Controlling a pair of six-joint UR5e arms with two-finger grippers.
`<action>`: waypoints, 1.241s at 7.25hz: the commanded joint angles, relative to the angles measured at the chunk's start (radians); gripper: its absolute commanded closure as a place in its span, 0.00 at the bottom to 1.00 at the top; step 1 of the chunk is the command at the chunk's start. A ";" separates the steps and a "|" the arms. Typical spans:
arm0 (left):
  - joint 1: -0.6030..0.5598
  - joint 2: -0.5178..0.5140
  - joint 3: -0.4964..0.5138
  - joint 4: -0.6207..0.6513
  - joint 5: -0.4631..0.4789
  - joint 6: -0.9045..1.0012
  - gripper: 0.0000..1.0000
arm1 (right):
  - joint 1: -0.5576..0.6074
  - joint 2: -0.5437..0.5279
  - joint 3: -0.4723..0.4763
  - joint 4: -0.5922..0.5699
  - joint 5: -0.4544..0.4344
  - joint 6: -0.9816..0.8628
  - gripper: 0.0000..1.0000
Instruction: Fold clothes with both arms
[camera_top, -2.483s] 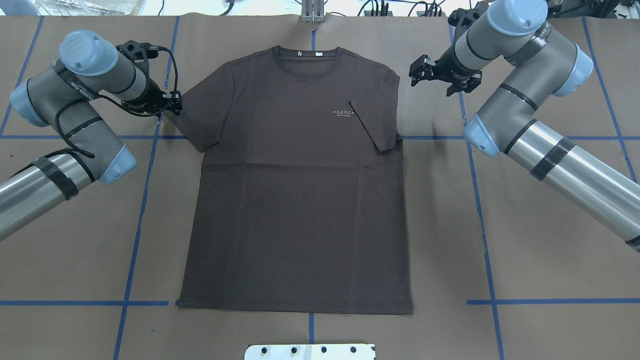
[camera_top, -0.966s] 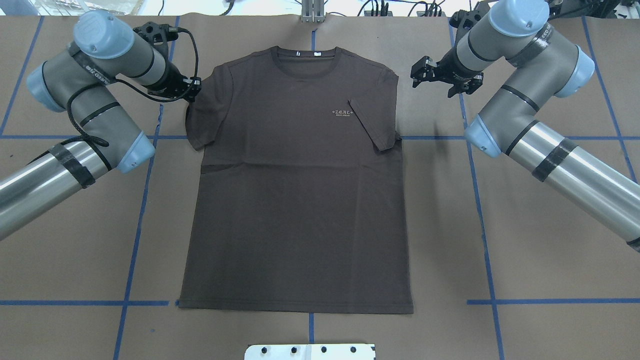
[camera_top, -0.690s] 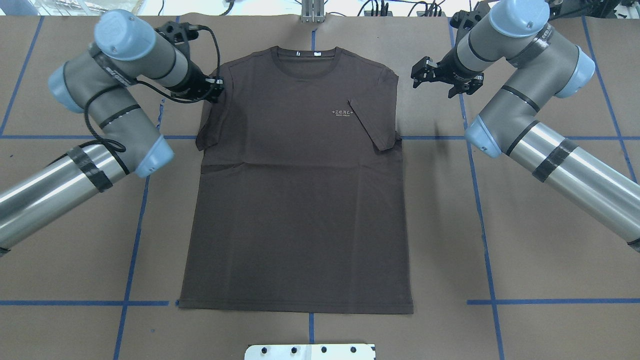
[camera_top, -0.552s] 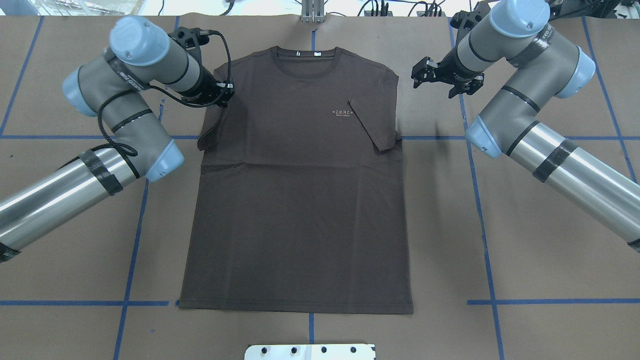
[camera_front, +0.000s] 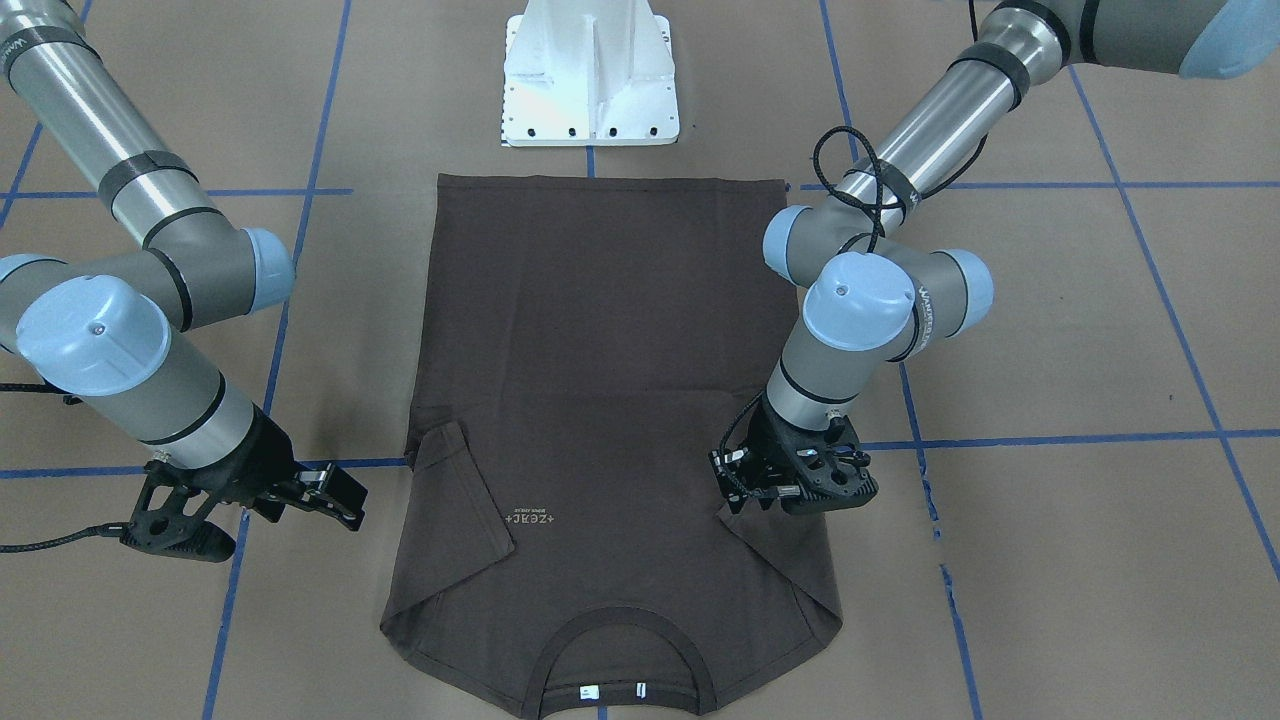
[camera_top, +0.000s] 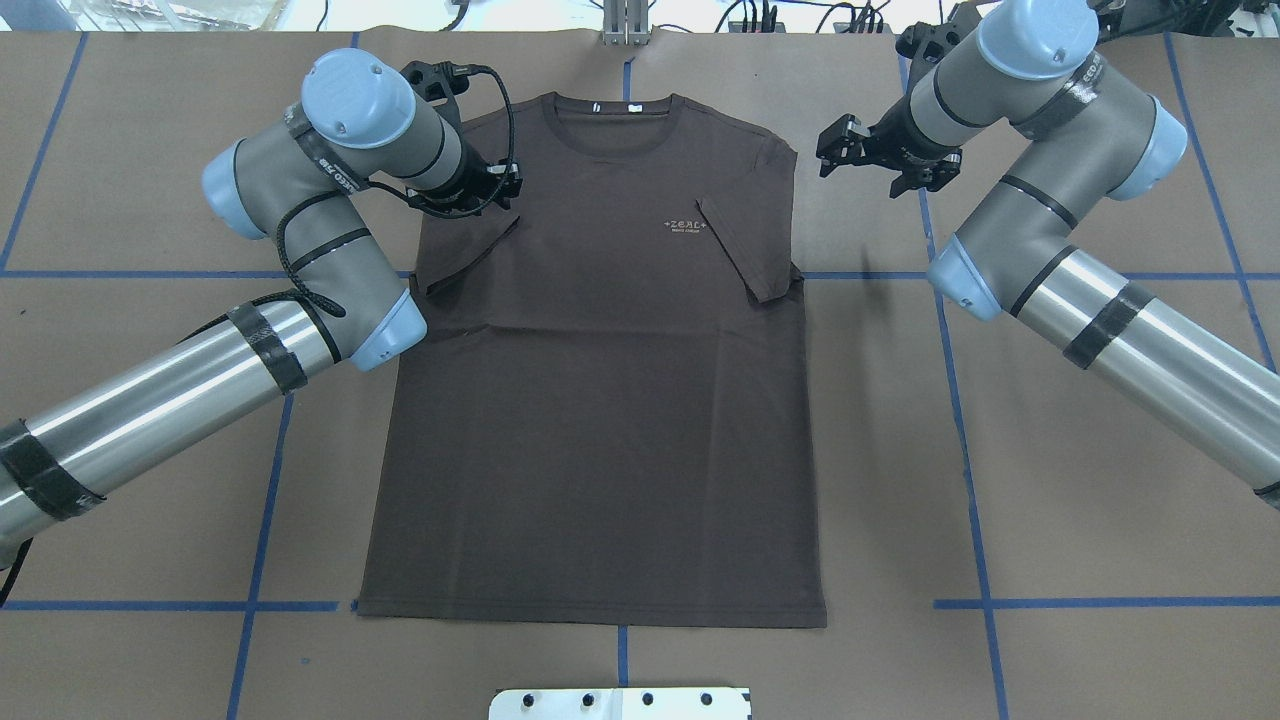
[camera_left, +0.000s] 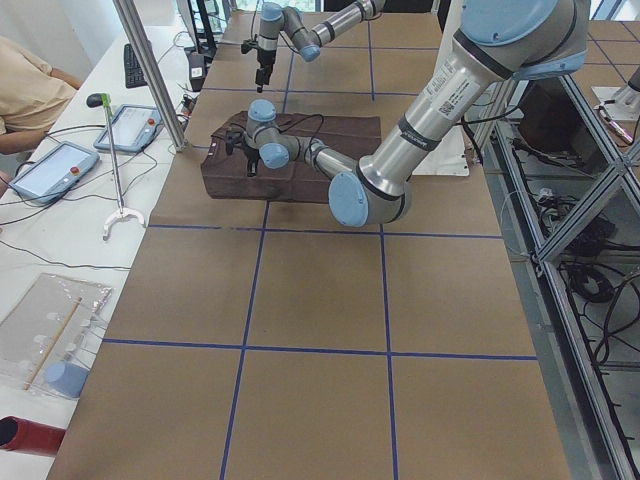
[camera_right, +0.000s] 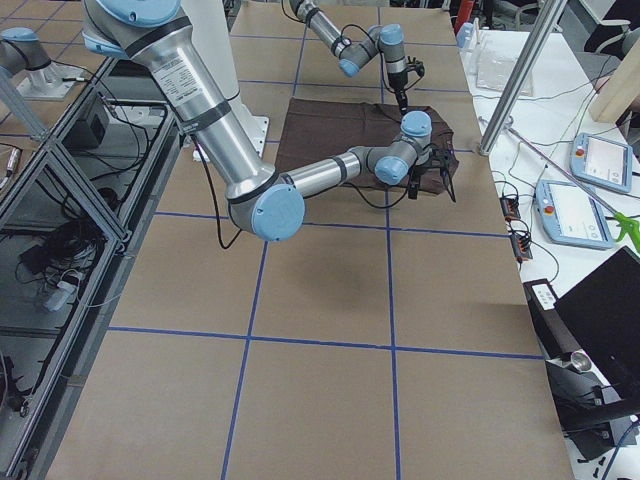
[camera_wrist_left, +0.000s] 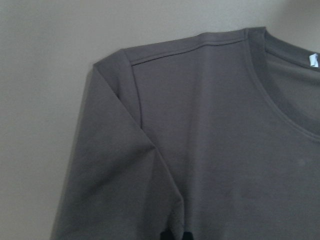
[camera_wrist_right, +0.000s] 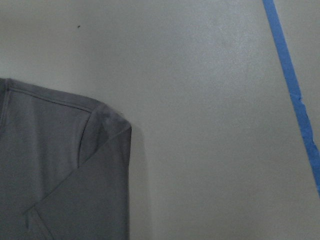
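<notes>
Your left gripper (camera_top: 505, 188) has carried the sleeve (camera_top: 465, 255) inward across the dark brown T-shirt (camera_top: 600, 420), which lies flat on the counter (camera_top: 900, 500); its jaws are letting go of the sleeve. Right gripper (camera_top: 828, 155) hovers, jaws spread. The cloth looks limp and light, so grip hems.

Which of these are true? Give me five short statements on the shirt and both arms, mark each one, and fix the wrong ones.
1. The collar of the T-shirt points away from the white pedestal. True.
2. The jaws of the right arm grip the hem. False: they stand open beside the shirt, off the cloth.
3. The right sleeve lies folded over the chest. True.
4. The jaws of the left arm hang over bare table. False: they are over the shirt and are letting go of the left sleeve, which is doubled inward.
5. The chest lettering is covered. False: it shows beside the folded right sleeve.
</notes>
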 joint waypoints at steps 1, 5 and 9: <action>0.008 0.059 -0.148 0.012 -0.009 -0.005 0.27 | -0.080 -0.027 0.116 0.001 -0.012 0.172 0.00; 0.026 0.285 -0.473 0.011 -0.087 0.001 0.27 | -0.530 -0.303 0.692 -0.247 -0.510 0.596 0.00; 0.028 0.284 -0.462 0.000 -0.083 0.009 0.27 | -0.716 -0.345 0.826 -0.579 -0.572 0.906 0.04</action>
